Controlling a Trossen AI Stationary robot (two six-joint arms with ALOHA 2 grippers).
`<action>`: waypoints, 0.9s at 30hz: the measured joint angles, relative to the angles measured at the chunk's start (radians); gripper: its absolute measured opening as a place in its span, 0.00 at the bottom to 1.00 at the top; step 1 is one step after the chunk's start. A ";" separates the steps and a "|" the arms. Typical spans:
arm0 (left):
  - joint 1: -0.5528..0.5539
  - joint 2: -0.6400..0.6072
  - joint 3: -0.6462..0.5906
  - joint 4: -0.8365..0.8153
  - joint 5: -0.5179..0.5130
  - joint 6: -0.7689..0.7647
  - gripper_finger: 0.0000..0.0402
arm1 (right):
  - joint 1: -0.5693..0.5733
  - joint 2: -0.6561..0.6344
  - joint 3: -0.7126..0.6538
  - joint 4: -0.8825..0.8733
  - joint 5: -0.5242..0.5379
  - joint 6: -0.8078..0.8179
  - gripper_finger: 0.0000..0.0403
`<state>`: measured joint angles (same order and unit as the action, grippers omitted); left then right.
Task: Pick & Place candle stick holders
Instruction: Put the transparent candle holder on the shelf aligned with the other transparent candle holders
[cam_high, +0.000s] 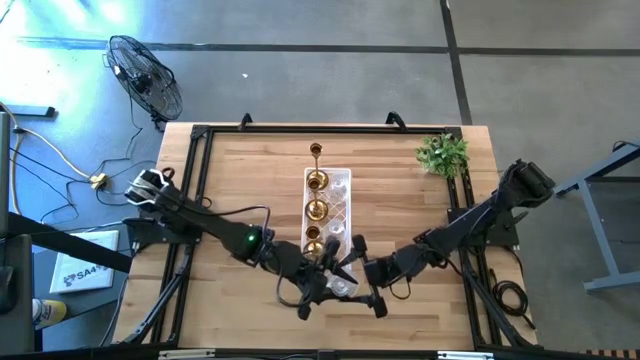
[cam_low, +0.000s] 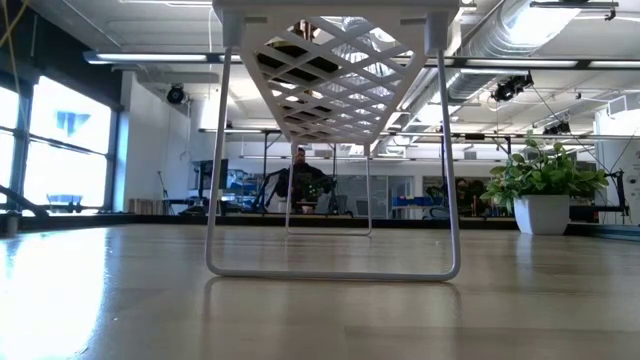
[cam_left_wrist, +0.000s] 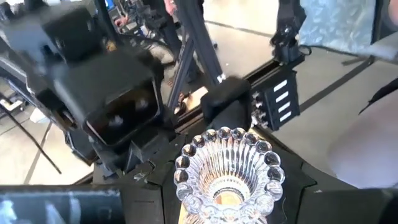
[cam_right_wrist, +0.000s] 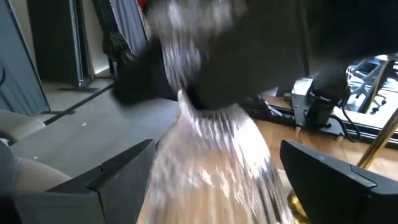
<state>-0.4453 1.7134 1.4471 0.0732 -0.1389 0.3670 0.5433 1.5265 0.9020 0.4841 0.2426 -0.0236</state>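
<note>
High view: green plant (cam_high: 443, 153) at table corner, well apart from tray (cam_high: 340, 180).

From above, my two arms cross over the near end of the white lattice tray (cam_high: 340, 190), hiding whatever sits beneath them. In my right wrist view, a clear glass holder (cam_right_wrist: 211, 155) is smeared by blur and cut off at the lower edge. My left wrist view crops the base of the same glass holder (cam_left_wrist: 229, 171). A distant person (cam_low: 300, 175) stays indistinct.
</note>
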 joint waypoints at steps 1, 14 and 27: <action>0.004 0.003 0.000 -0.001 -0.001 -0.001 0.38 | -0.001 0.000 0.000 0.000 -0.005 0.001 0.84; 0.026 0.022 -0.001 0.035 0.036 0.003 0.38 | -0.008 0.000 0.000 -0.024 -0.050 0.019 0.83; 0.027 0.023 -0.001 0.037 0.046 0.006 0.38 | -0.014 0.000 0.000 -0.047 -0.054 0.018 0.75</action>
<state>-0.4187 1.7367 1.4464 0.1105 -0.0925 0.3729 0.5293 1.5265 0.9020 0.4374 0.1890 -0.0051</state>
